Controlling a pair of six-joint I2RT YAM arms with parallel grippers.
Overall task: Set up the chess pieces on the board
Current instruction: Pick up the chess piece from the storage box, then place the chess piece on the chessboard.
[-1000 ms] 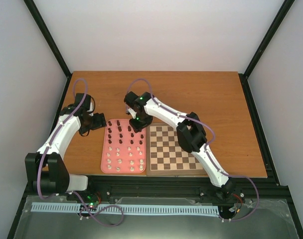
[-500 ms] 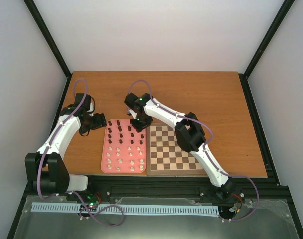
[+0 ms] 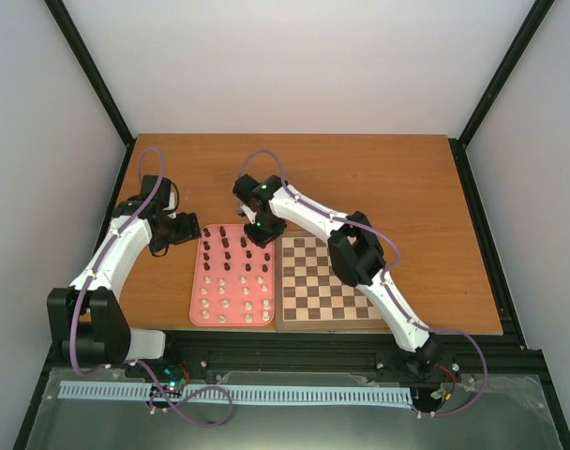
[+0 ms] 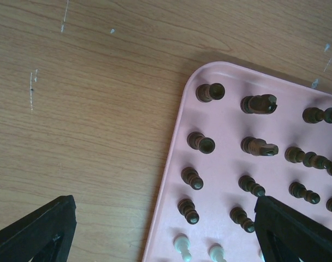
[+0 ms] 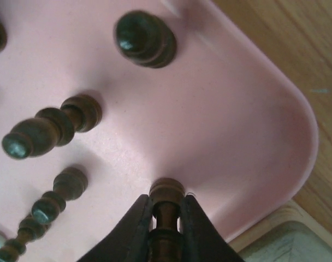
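Note:
The board (image 3: pixel 327 281) lies at the table's front with no pieces showing on it. All the chess pieces stand in a pink tray (image 3: pixel 197 281) to its left, dark brown ones (image 3: pixel 225 242) in the far rows and cream ones (image 3: pixel 225 302) in the near rows. My right gripper (image 5: pixel 166 210) is at the tray's far right corner, shut on a dark brown piece (image 5: pixel 167 191) whose base is down at the tray floor. My left gripper (image 4: pixel 163 218) hangs open just left of the tray's far left corner, above bare table and touching no piece.
The tray's raised rim (image 5: pixel 297 125) curves close around the held piece, with the board's corner (image 5: pixel 297 240) just beyond it. Neighbouring dark pieces (image 5: pixel 46 131) stand a short way to the side. Bare wooden table (image 3: pixel 379 178) stretches behind the tray and board.
The right jaws have closed in from wide apart onto the dark piece at the tray's far right corner. The left arm has not moved.

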